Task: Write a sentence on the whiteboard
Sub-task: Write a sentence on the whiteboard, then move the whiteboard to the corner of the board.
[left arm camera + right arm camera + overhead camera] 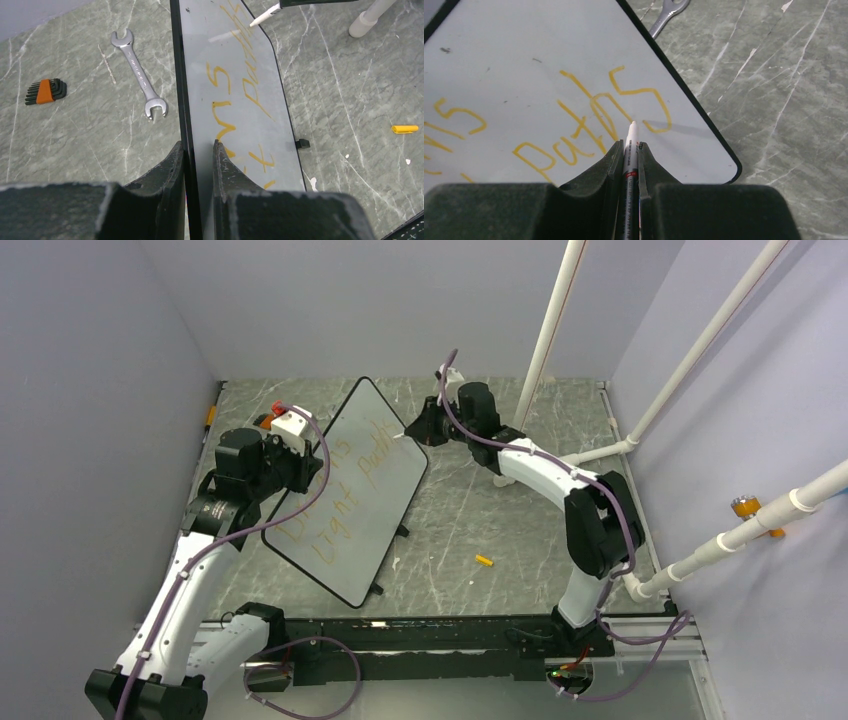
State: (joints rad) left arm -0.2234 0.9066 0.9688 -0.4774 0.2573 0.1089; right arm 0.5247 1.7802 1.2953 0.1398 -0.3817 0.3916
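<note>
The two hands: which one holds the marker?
The right hand, with the marker clamped in it; the left hand grips the whiteboard by its rim instead.

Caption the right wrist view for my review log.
Right pincer grips a marker, tip by the last letter of the orange writing on the whiteboard.

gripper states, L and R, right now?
Left gripper: closed on the whiteboard edge.
Right gripper: closed, holding a marker.
</note>
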